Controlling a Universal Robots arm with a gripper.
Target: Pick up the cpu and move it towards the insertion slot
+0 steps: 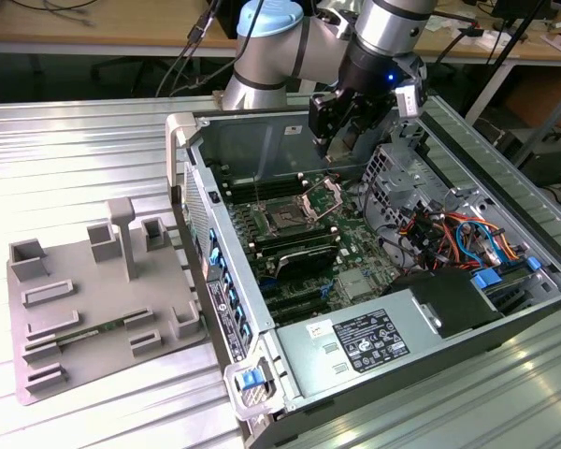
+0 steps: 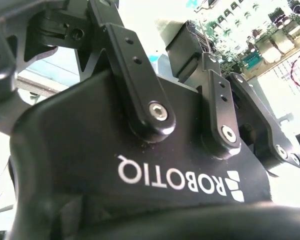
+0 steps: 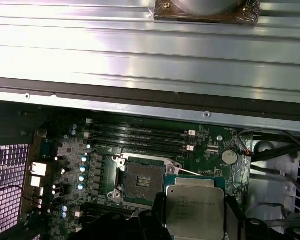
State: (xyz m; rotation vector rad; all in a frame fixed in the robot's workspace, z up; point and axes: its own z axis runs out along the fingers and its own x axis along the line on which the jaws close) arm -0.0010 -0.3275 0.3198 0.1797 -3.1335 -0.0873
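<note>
My pincer (image 1: 341,140), upper centre of the exterior view, grips the cpu (image 3: 195,212) flat by its edges, metal top up, so it stays level. It hangs above the board just beside the insertion slot (image 3: 142,182), bracket raised open.

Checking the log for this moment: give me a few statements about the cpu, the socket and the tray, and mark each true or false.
1. The cpu sits between the gripper's fingers, above the motherboard. True.
2. The cpu is already seated in the insertion slot. False: the socket's dark centre is bare, with the chip beside it in the first wrist view.
3. The socket's bracket stands raised. True.
4. The grey tray lies inside the computer case. False: it lies on the metal table, at the exterior view's left of the case.
</note>
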